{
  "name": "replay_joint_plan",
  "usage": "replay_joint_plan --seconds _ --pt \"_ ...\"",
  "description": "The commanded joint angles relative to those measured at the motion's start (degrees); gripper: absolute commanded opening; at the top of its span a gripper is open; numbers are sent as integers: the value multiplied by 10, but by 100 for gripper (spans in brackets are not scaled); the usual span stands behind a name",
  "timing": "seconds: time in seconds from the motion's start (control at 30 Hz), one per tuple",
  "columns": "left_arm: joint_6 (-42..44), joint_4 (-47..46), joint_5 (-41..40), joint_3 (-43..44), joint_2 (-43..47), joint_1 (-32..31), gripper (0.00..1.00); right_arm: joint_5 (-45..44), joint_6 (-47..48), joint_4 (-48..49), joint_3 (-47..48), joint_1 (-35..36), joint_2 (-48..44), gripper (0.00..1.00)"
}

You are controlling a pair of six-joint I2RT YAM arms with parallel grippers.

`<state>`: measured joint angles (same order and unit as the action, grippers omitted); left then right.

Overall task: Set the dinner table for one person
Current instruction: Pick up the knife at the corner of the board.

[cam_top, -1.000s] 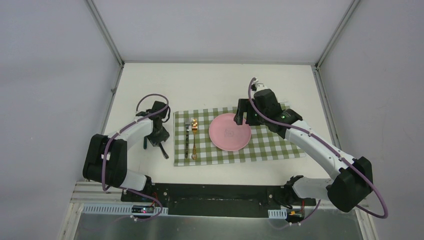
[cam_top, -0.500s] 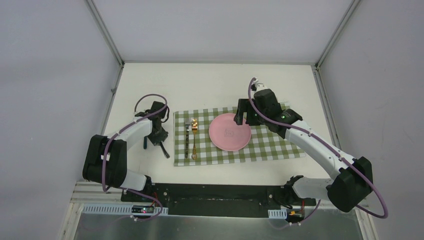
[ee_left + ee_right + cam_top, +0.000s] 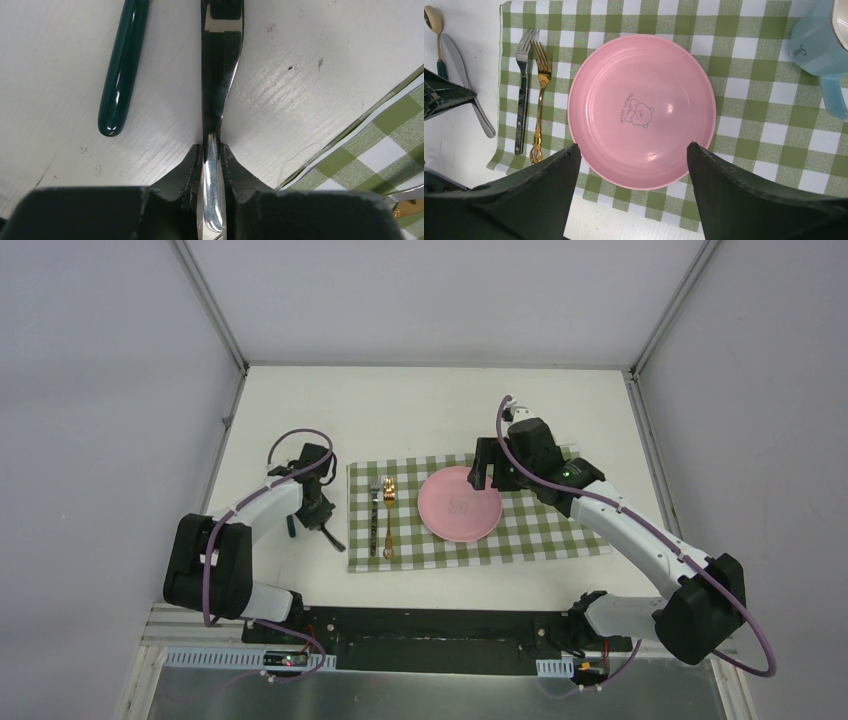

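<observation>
The white dinner table (image 3: 420,410) carries a green-and-white checked cloth (image 3: 540,530). On the cloth lie a pink plate (image 3: 460,503), a dark-handled fork (image 3: 374,520) and a gold fork (image 3: 388,520). My left gripper (image 3: 318,512) is just left of the cloth, shut on a silver knife (image 3: 219,75) that lies low over the table. A green-handled spoon (image 3: 122,65) lies on the table beside it. My right gripper (image 3: 634,145) is open and empty above the plate (image 3: 641,110), its fingers astride the rim.
A light blue mug (image 3: 824,45) stands on the cloth to the right of the plate. Both forks (image 3: 531,95) lie side by side at the cloth's left edge. Aluminium rails (image 3: 215,455) edge the table, with grey walls beyond.
My left gripper has closed and turned, swinging the knife's free end toward the cloth's edge. The right arm has not moved.
</observation>
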<state>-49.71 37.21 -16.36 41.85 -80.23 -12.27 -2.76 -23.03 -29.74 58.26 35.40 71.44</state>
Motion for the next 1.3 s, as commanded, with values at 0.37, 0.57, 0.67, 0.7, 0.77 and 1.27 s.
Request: replay_joint_plan --seconds 0.37,0.57,0.67,0.7,0.77,1.27 --pt "84 1 67 -3 74 5 0 0 -5 30 1 4 -10 82" --pt "90 3 80 4 85 4 0 -1 -5 30 -1 4 -11 82" --pt "93 4 94 12 91 3 0 0 -5 32 -1 3 -10 82" --pt "95 4 97 14 94 2 0 0 -7 31 0 3 -9 82" --pt "98 5 102 20 99 0 0 3 -7 33 2 4 -8 82" --pt "93 4 125 77 73 -48 0 4 -8 32 7 4 -4 82"
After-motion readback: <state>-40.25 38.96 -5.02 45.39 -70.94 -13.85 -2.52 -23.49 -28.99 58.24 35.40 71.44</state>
